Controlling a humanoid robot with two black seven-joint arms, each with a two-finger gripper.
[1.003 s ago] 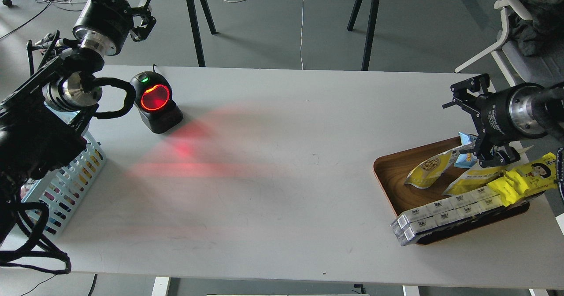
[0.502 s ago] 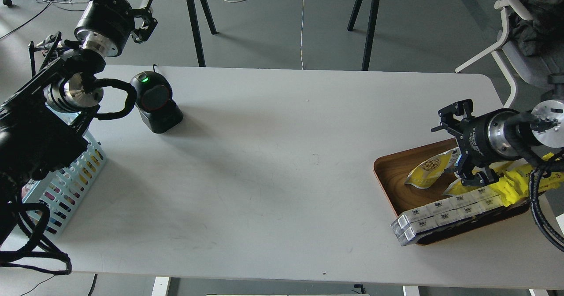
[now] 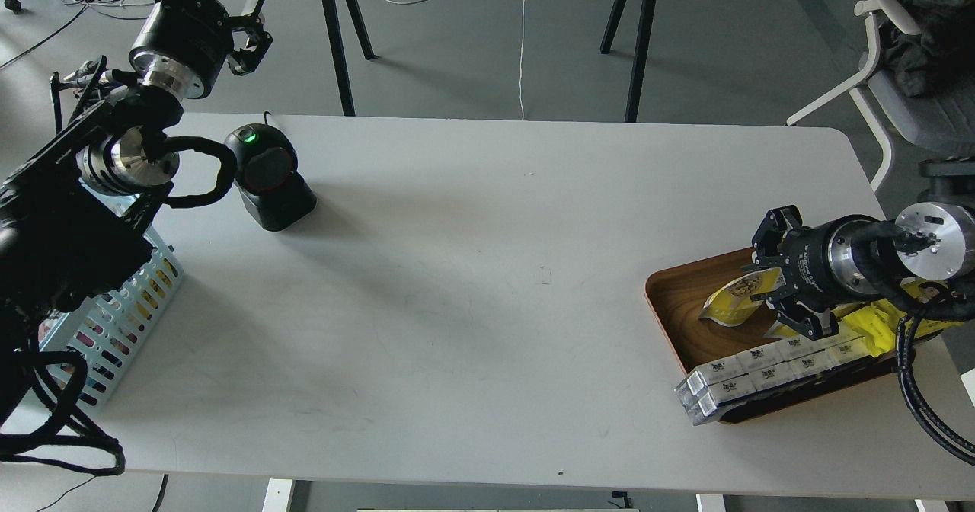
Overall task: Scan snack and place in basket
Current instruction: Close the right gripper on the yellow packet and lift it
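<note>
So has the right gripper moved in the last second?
Yes. The right gripper has dropped lower and come nearer over the wooden tray, now closing on the yellow nut pouch.

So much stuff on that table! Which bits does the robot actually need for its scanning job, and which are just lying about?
Needed:
- snack, in the wooden tray
- scanner
- basket
- right gripper, closing on the snack

Lying about:
- white boxes
- bright yellow wrapper
- chair

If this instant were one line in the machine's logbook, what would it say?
phase: grasping | right tool: closing on snack in tray | left tool: idle | scanner: unused | basket: waiting
</note>
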